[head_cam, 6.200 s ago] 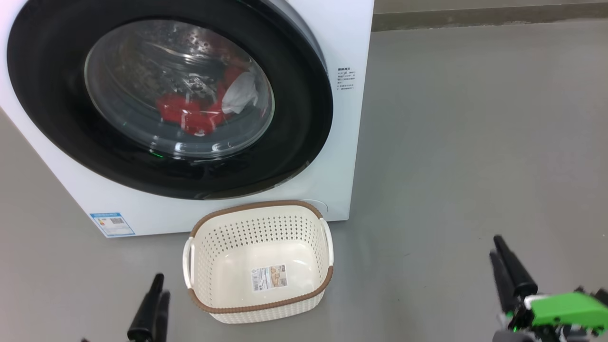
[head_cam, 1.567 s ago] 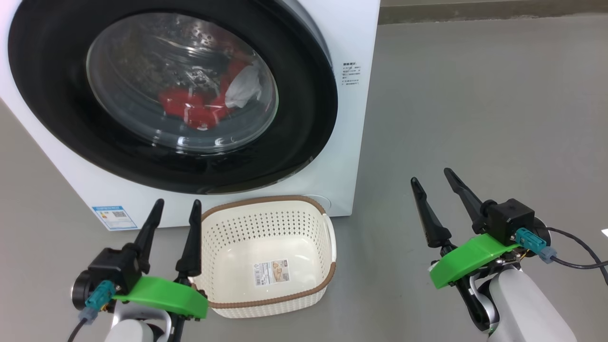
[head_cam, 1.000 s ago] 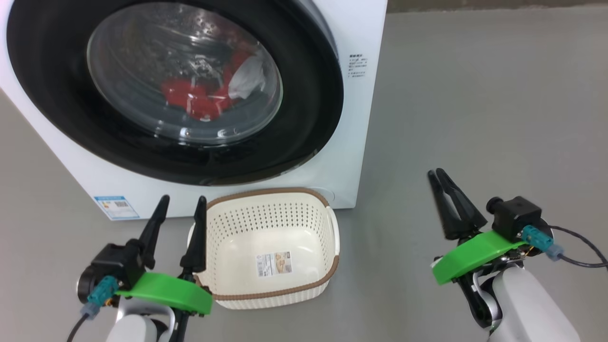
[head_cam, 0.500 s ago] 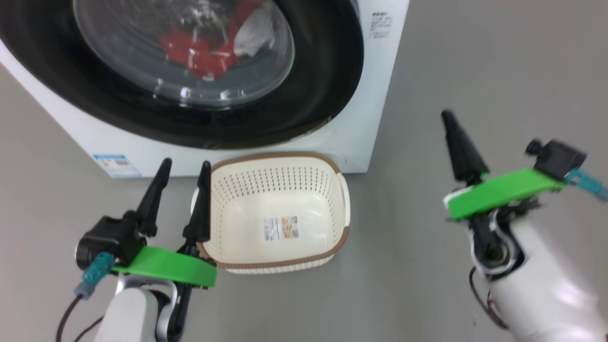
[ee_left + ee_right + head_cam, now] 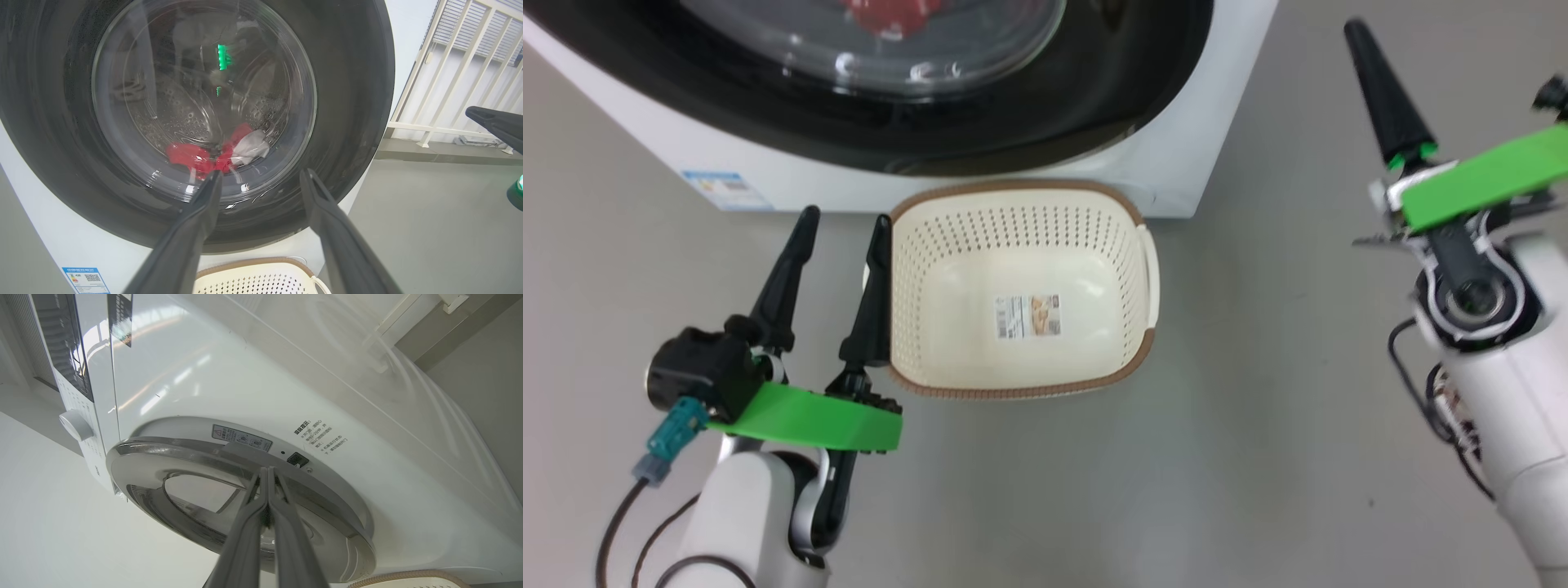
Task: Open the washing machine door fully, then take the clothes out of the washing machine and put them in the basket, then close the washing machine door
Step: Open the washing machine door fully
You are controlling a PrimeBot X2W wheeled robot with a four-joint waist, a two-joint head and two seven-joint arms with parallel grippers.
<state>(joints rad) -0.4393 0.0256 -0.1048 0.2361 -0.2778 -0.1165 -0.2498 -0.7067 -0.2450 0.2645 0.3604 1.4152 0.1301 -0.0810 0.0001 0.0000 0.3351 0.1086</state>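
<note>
My left gripper (image 5: pixel 845 216) stands wide and free. Its right finger is just beside the left wall of the basket (image 5: pixel 1021 186), and I cannot tell whether they touch. The basket sits upright on the grey floor (image 5: pixel 1258 408), right of that gripper and close against the foot of the washing machine (image 5: pixel 1176 163).

My right gripper (image 5: pixel 1356 28) is raised well to the right of the basket, its fingers pinched tight together with nothing between them. In the right wrist view its tips (image 5: pixel 265 468) point at the edge of the washing machine door (image 5: pixel 163 451), which lies flat against the machine's front. I cannot tell if they make contact.

Ahead of the left gripper, beyond the basket, the clothes (image 5: pixel 196 155) lie red and white at the bottom of the drum, behind the glass. To the right of the machine, farther back, there is a white railing (image 5: pixel 449 81).
</note>
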